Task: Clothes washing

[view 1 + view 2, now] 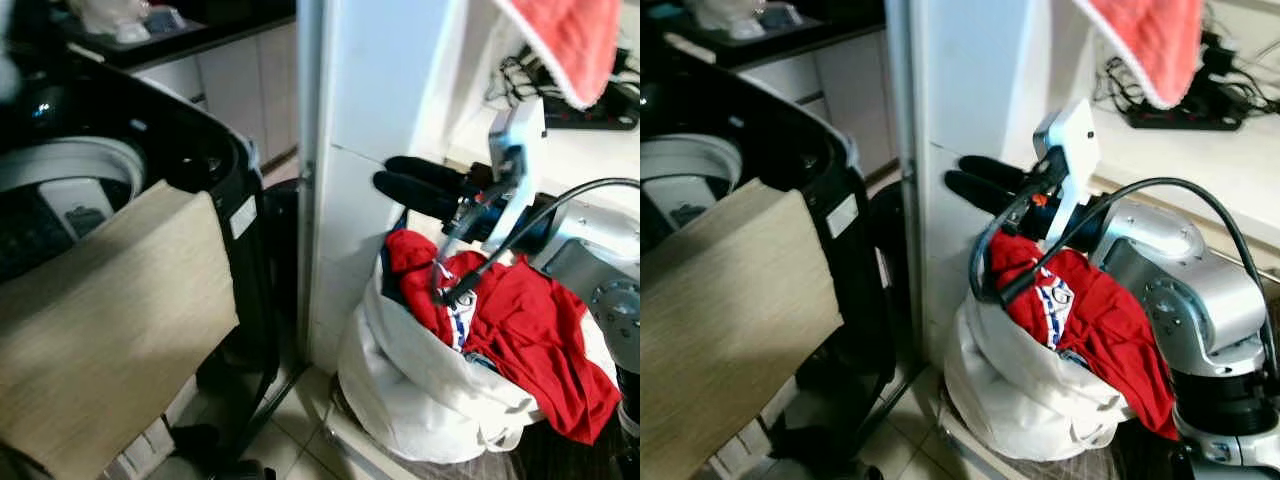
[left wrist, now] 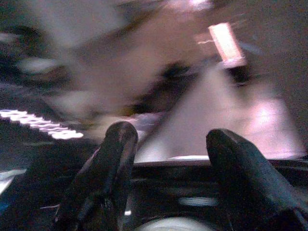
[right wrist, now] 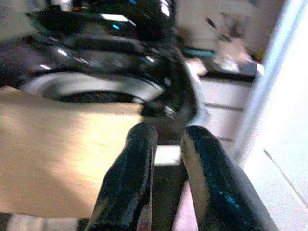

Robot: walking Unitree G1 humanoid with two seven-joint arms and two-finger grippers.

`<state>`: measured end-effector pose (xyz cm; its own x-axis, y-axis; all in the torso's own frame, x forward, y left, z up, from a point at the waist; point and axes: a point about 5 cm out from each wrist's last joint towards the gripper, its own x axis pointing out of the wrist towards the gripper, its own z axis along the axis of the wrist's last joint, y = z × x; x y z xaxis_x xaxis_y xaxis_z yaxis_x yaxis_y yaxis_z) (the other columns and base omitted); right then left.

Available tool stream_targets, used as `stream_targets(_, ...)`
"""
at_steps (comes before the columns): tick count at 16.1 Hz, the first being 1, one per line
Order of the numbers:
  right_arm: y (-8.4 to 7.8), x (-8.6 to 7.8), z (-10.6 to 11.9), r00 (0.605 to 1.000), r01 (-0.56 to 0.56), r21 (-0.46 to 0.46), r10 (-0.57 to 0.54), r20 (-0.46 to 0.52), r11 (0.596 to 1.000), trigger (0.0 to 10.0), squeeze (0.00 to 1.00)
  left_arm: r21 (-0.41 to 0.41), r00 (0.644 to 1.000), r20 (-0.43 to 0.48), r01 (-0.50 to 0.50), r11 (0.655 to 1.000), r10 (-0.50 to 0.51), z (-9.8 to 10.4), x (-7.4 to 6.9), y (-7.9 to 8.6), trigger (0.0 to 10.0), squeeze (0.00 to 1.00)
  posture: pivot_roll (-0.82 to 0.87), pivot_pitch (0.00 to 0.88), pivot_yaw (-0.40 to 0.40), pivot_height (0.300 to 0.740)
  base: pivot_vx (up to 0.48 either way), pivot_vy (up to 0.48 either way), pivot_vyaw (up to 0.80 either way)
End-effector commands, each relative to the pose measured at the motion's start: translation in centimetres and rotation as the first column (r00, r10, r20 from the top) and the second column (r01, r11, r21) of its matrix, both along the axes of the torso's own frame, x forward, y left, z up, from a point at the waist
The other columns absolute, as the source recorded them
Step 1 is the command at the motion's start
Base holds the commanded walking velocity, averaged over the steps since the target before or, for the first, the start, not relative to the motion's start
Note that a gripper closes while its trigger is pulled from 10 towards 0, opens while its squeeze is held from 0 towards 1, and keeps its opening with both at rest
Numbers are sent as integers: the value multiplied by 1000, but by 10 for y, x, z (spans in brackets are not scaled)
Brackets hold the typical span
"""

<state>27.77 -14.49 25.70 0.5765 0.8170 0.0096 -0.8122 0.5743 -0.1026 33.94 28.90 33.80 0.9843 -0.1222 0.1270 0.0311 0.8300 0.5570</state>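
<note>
Washer: the black top-loading washing machine with a pale grey drum ring (image 1: 70, 165) is sitting in the upper left of the head views with its tub open, presumably waiting to be loaded.

Board by washer: a beige wood-grain board is standing in front of the machine, filling the lower left of the frame; why it is there I cannot tell.

Laundry: the red garment with a white printed patch (image 1: 1090, 320) is lying heaped on top of a white fabric laundry bag (image 1: 1025, 395), lower centre-right, against the foot of the white cabinet panel (image 1: 375, 90). It is not yet in the machine.

Right gripper (image 1: 415, 183): it is hovering just above the red garment at centre frame, pointing toward the washer. Its two black fingers are lying almost together with a thin gap and nothing between them, so it seems poised rather than carrying.

Left gripper (image 2: 166, 154): in the blurred, dark left wrist view its fingers are standing well apart, gripping nothing.

Overhead: a coral-red towel (image 1: 570, 40) is hanging at the upper right.

Judgement: loading looks hardly begun.
</note>
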Motion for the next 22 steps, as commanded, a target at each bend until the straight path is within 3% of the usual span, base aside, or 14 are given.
stream_targets(1, -9, 4, -9, 997, 82, -52, -83, -9, 995, 10000, 0, -46, 992, -34, 118, 992, -120, -4, -2, -12, 10000, 0, -43, 0, 3, 740, 0, 0, 0)
stream_targets(2, -24, 15, -30, 957, 279, -120, -287, -50, 953, 10000, 63, -139, 925, -91, 354, 925, -368, -33, -4, -50, 10000, 0, -49, 0, 2, 740, 0, 0, 0)
stream_targets(3, -37, 19, -44, 911, 392, -192, -409, -58, 900, 10000, 1000, -224, 856, -88, 482, 847, -510, -52, -9, -77, 10000, 0, -54, 0, 3, 740, 0, 0, 0)
stream_targets(4, -42, 19, -48, 896, 417, -203, -438, -74, 886, 10000, 1000, -274, 839, -77, 502, 820, -539, -59, -10, -85, 10000, 0, -62, 0, 4, 740, 0, 0, 0)
stream_targets(5, -60, 18, -59, 857, 474, -269, -509, -78, 838, 10000, 1000, -399, 784, -64, 548, 736, -618, -80, -12, -112, 10000, 0, -62, 0, 4, 740, 0, 0, 0)
stream_targets(6, -66, 18, -64, 849, 482, -299, -524, -74, 824, 10000, 1000, -417, 767, -75, 556, 719, -637, -88, -13, -121, 10000, 0, -62, 0, 4, 740, 0, 0, 0)
stream_targets(8, -81, 22, -85, 832, 491, -315, -544, -109, 813, 10000, 1000, -478, 692, -127, 585, 655, -711, -109, -22, -154, 10000, 0, -85, 0, 15, 740, 0, 0, 0)
stream_targets(11, -86, 34, -120, 836, 434, -361, -518, -180, 825, 10000, 1000, -456, 658, -190, 598, 659, -729, -126, -28, -178, 10000, 0, -90, 0, 23, 740, 0, 0, 0)
stream_targets(13, -86, 40, -141, 834, 382, -422, -503, -227, 822, 10000, 1000, -455, 647, -222, 593, 664, -729, -135, -35, -181, 10000, 0, -80, 0, 18, 740, 0, 0, 0)
stream_targets(15, -89, 45, -158, 830, 364, -484, -513, -220, 796, 10000, 1000, -391, 621, -277, 624, 676, -734, -151, -46, -182, 10000, 0, -80, 0, 18, 740, 0, 0, 0)
stream_targets(18, -91, 52, -173, 822, 372, -551, -541, -177, 747, 10000, 1000, -354, 562, -323, 674, 648, -761, -169, -60, -184, 10000, 0, -66, 0, 11, 740, 0, 0, 0)
stream_targets(19, -89, 53, -178, 821, 365, -556, -540, -185, 746, 10000, 592, -350, 554, -327, 681, 643, -766, -174, -63, -186, 10000, 0, -65, 0, 13, 740, 0, 0, 0)
stream_targets(20, -88, 54, -180, 824, 358, -557, -534, -190, 749, 10000, 0, -347, 554, -328, 683, 643, -766, -175, -63, -186, 10000, 0, -65, 0, 13, 740, 0, 0, 0)
stream_targets(22, -88, 50, -195, 822, 329, -620, -539, -184, 712, 10000, 0, -326, 545, -340, 697, 639, -767, -185, -67, -189, 10000, 0, -59, 0, 11, 740, 0, 0, 0)
